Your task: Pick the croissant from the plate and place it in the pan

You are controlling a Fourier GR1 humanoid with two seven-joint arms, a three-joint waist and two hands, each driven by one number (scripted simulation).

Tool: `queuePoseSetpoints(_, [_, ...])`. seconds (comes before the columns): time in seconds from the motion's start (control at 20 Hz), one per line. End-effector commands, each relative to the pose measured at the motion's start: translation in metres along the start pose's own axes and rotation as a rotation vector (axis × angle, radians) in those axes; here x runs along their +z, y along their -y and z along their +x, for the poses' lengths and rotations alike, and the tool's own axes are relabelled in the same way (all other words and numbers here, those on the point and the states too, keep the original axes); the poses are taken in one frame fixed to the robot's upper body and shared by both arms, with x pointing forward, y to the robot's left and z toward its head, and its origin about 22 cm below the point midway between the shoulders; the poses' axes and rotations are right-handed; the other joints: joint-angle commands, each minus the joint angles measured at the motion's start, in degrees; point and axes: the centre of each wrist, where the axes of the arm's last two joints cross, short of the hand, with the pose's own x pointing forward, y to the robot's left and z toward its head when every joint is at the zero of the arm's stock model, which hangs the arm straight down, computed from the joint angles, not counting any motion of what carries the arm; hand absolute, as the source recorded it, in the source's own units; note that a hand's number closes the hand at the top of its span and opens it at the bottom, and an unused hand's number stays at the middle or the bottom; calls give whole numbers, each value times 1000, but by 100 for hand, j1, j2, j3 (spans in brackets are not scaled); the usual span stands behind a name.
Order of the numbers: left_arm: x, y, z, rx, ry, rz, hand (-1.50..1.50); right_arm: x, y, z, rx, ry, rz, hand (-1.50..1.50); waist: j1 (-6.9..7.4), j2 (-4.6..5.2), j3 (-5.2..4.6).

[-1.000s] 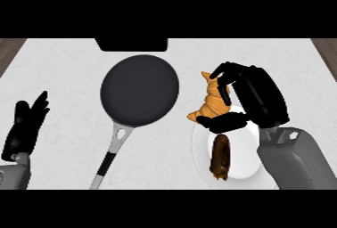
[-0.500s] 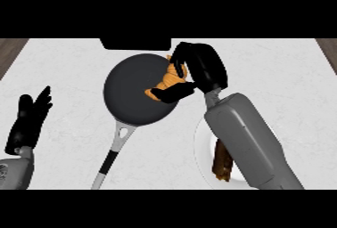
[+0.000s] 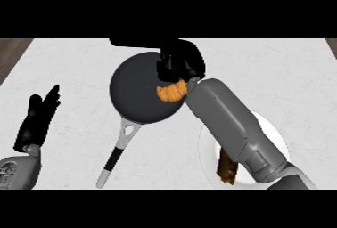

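Right robot hand (image 3: 179,62) over pan (image 3: 132,95), croissant (image 3: 171,92) just beneath; whether gripping, cannot tell.

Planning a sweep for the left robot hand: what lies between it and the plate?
In the head view, the pan's handle lies between the left robot hand and the plate, with bare counter on both sides.
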Motion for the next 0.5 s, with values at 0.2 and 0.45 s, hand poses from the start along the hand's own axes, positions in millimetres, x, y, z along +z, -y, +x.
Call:
queuePoseSetpoints(0.2, [-7, 11, 18, -14, 52, -45, 0, -3, -21, -21, -39, -51, 38, 150, 396, 109, 2])
queuePoseSetpoints(0.45, [-13, 22, 37, -18, 80, -67, 0, 4, -29, -39, -197, -110, 62, -150, 593, 163, 12])
